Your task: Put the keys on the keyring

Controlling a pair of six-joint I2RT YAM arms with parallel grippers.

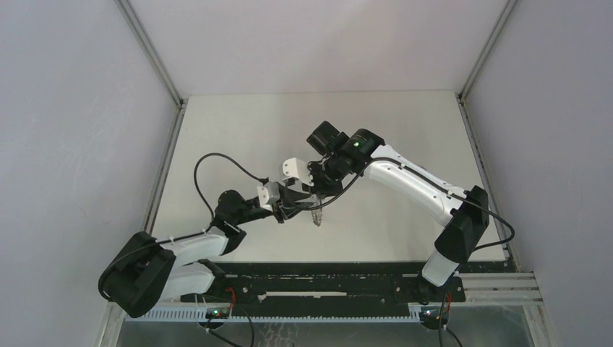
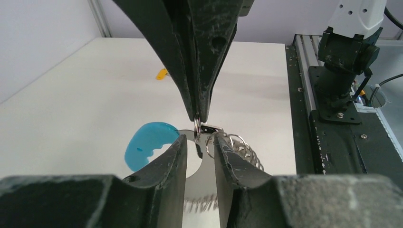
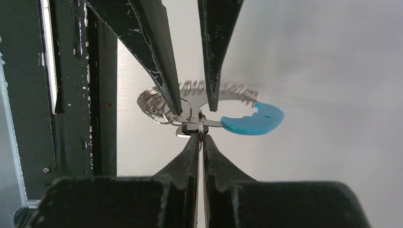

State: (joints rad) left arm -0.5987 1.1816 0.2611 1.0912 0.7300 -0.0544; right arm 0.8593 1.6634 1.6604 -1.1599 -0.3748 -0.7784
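Note:
The keyring (image 3: 152, 102) is a silvery plate with coiled chain rings and a light blue curved band (image 3: 254, 121). It hangs above the table in the top view (image 1: 316, 215). My left gripper (image 2: 199, 140) is closing on the plate and reaches in from above in the right wrist view (image 3: 195, 108). My right gripper (image 3: 200, 135) is shut on a thin metal key ring (image 3: 201, 124) that touches the keyring's clasp. In the left wrist view the right gripper (image 2: 198, 118) comes down from above. A yellow key (image 2: 162, 73) lies on the table behind.
The white table (image 1: 405, 123) is walled at the back and both sides. A black rail with the arm bases (image 1: 325, 278) runs along the near edge. The right arm's base (image 2: 344, 57) stands to the right in the left wrist view.

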